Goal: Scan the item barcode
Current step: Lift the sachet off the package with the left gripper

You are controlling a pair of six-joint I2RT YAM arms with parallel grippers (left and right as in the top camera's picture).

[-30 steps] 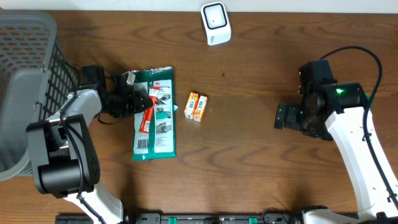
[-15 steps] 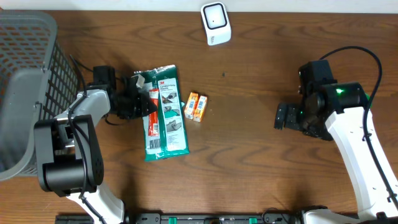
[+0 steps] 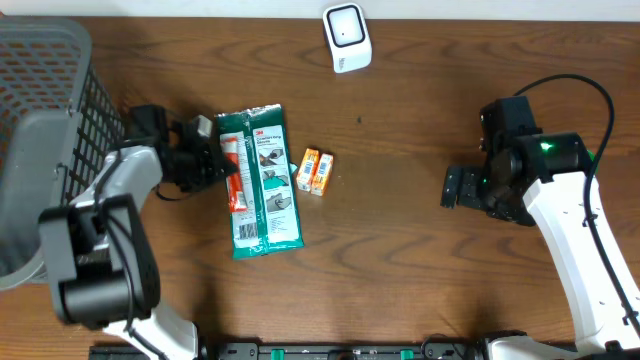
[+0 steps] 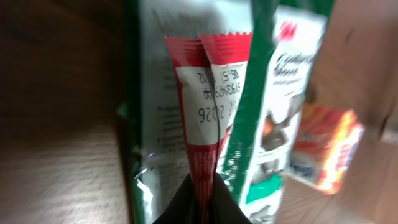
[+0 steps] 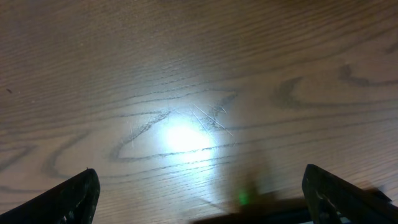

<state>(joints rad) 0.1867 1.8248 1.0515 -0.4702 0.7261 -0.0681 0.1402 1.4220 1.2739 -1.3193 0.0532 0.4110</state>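
Note:
A red sachet (image 3: 237, 175) lies along the left edge of a green and white 3M package (image 3: 268, 180) on the wooden table. My left gripper (image 3: 213, 165) reaches it from the left. In the left wrist view the gripper (image 4: 202, 198) is shut on the sachet's (image 4: 208, 106) near end, the black fingertips (image 4: 231, 208) pinching it, with the green package (image 4: 273, 118) behind. The white scanner (image 3: 346, 38) stands at the far edge. My right gripper (image 3: 455, 188) hovers open over bare wood at the right, holding nothing (image 5: 199, 199).
Two small orange boxes lie just right of the green package, also seen at the right in the left wrist view. A grey mesh basket (image 3: 45, 130) fills the left edge, close behind my left arm.
My left gripper has closed onto the red sachet. The green package turned and slid a little to the right. The right arm has not moved.

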